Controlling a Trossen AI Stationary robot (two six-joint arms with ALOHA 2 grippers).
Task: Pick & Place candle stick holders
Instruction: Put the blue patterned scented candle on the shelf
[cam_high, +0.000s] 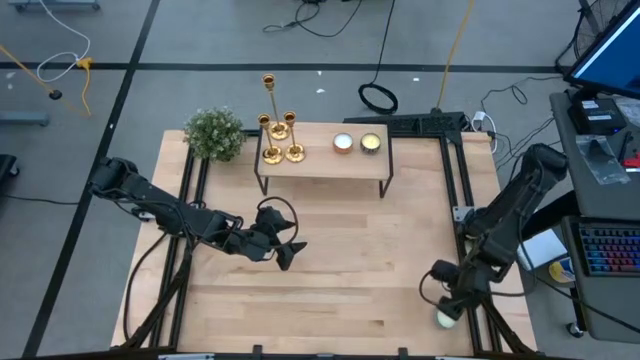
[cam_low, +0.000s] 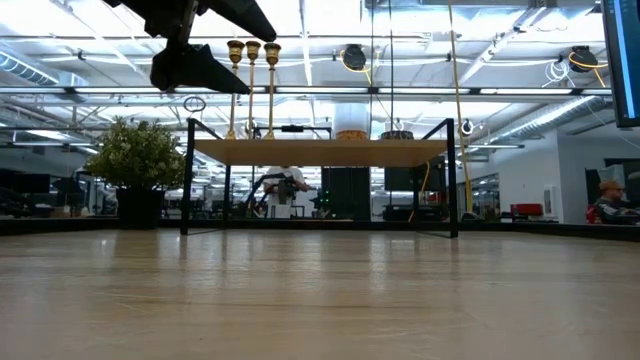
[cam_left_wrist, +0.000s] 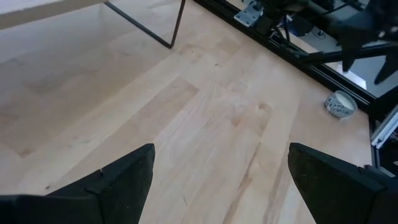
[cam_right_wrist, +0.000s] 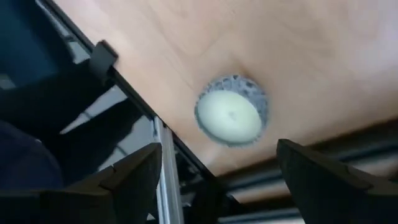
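Three gold candle stick holders (cam_high: 279, 130) of differing heights stand upright on their round bases at the left end of a small raised wooden shelf (cam_high: 322, 158); they also show in the low view (cam_low: 251, 88). My left gripper (cam_high: 287, 250) is open and empty, held above the table's middle, in front of the shelf. My right gripper (cam_high: 450, 305) is open and empty at the table's near right corner, over a short round pale candle (cam_right_wrist: 231, 116) that sits on the table there.
Two short round candles (cam_high: 357, 144) sit on the shelf's right part. A bushy green plant (cam_high: 214, 133) stands at the shelf's left. The shelf has thin black metal legs (cam_low: 187, 175). Black frame rails (cam_high: 458, 190) run along the table's sides. Bare wood lies between the arms.
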